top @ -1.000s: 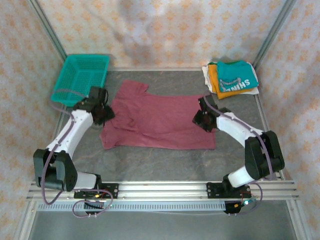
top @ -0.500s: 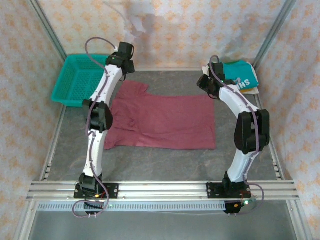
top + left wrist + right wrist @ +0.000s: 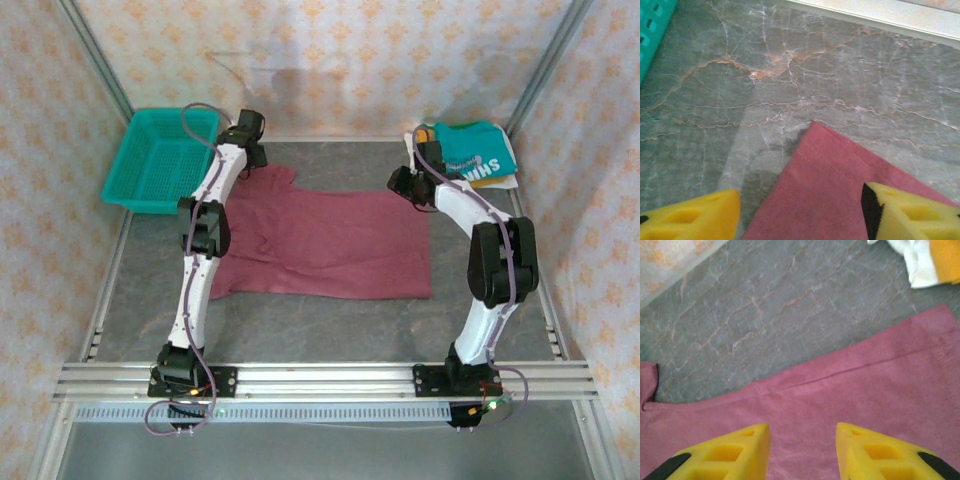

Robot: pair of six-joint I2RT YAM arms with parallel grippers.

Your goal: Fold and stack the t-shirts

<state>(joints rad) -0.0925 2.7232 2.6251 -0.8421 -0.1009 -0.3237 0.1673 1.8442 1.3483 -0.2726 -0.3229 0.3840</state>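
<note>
A maroon t-shirt (image 3: 320, 240) lies spread flat on the grey table, no print showing. My left gripper (image 3: 250, 150) hangs over its far left sleeve corner. In the left wrist view the gripper (image 3: 800, 217) is open, and the maroon corner (image 3: 830, 190) lies between the yellow fingers (image 3: 690, 220). My right gripper (image 3: 402, 183) is over the shirt's far right edge. It too is open (image 3: 802, 455), with the hem (image 3: 840, 375) just ahead. A folded stack sits at the back right: teal "SHINE" tee (image 3: 475, 152) on top, then orange-yellow (image 3: 428, 158) and cream (image 3: 413, 148).
A teal mesh basket (image 3: 165, 155) stands at the back left, its corner visible in the left wrist view (image 3: 652, 30). The folded stack's cream (image 3: 915, 262) and orange (image 3: 947, 255) edges lie close beyond the right gripper. A metal frame rail (image 3: 320, 135) runs along the table's far edge.
Both arms stretched from the shirt's near sides to its far edge, then the left dropped lower. The left gripper came down onto the sleeve corner; the right moved toward the stack.
</note>
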